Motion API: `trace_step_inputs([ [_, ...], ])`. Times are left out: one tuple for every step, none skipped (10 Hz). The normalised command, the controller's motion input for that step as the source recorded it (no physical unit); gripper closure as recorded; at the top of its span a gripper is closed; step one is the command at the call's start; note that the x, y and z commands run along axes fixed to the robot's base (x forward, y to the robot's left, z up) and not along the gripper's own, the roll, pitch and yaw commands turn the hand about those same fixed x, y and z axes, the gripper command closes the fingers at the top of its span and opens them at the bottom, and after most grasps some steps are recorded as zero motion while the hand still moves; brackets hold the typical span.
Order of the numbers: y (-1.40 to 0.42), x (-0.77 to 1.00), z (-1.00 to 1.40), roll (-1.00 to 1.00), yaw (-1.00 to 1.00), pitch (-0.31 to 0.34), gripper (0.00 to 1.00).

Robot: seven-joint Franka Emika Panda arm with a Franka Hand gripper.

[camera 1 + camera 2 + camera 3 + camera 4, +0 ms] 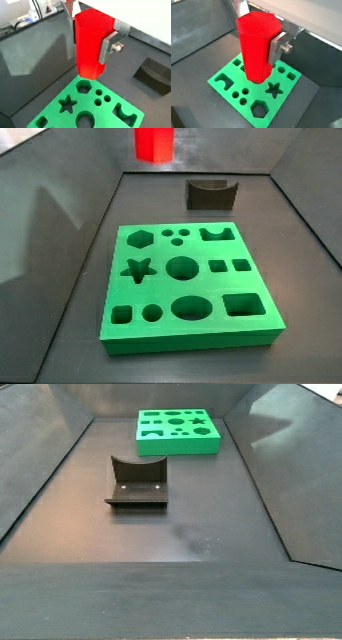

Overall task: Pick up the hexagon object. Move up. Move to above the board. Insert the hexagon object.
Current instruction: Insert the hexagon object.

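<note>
My gripper is shut on the hexagon object, a tall bright red prism held upright between the silver fingers. Both wrist views show it so, with the gripper round the prism. It hangs well above the green board, and its lower end shows over the board. The board's hexagon hole is open below. In a side view only the prism's lower part shows, high over the board; the gripper is out of that frame. In a side view the board lies far back.
The dark fixture stands on the grey floor beyond the board, and also shows in a side view. Sloping grey walls enclose the floor on all sides. The board has star, round and square holes besides.
</note>
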Motion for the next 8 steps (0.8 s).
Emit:
trace_step_inputs([
  [0.05,-0.11,-0.5,0.0,0.23,-0.137,1.0],
  [0.07,-0.09,-0.5,0.0,0.23,-0.127,1.0],
  [0.07,-0.09,-0.53,0.04,0.22,-0.131,1.0],
  [0.04,-0.06,-0.59,0.09,0.2,-0.12,1.0],
  [0.05,-0.04,-0.58,0.09,0.18,-0.114,1.0],
  [0.05,-0.02,-0.59,0.11,0.17,-0.106,1.0],
  [0.05,-0.01,-0.57,0.13,0.17,-0.09,1.0],
  [0.11,-0.02,-0.53,0.12,0.16,-0.076,1.0],
])
